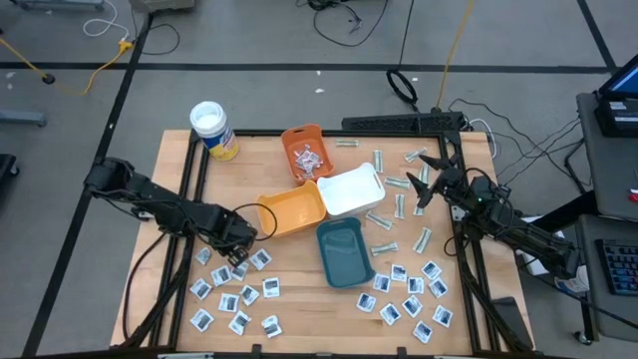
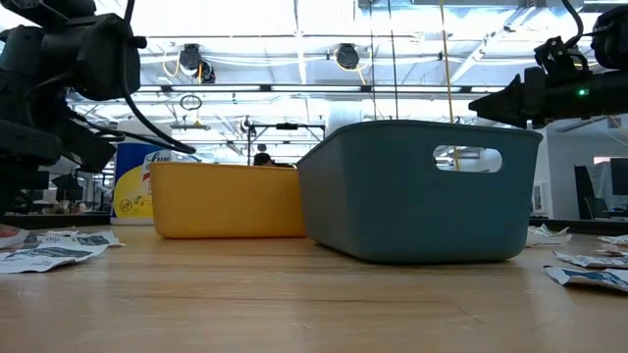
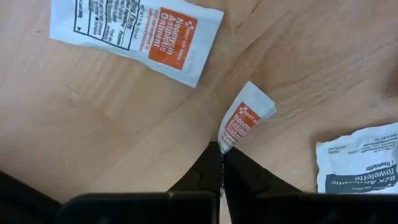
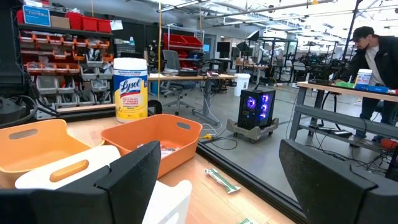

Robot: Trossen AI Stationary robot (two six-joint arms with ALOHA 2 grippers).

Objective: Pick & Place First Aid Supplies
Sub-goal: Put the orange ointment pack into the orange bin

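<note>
Left gripper [image 3: 221, 163] fingers clamped on ointment sachet [image 3: 244, 121] at worktop [image 1: 299, 299] 8 o'clock; right gripper [image 1: 427, 181] fingers apart at 2 o'clock.

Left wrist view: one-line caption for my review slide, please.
Left gripper shut on an orange-print sachet, pinching its edge above the wooden table, with other sachets lying nearby.

Towelette packet [image 3: 367, 158] cut off by edge; sachet print unreadable overhead.
</note>
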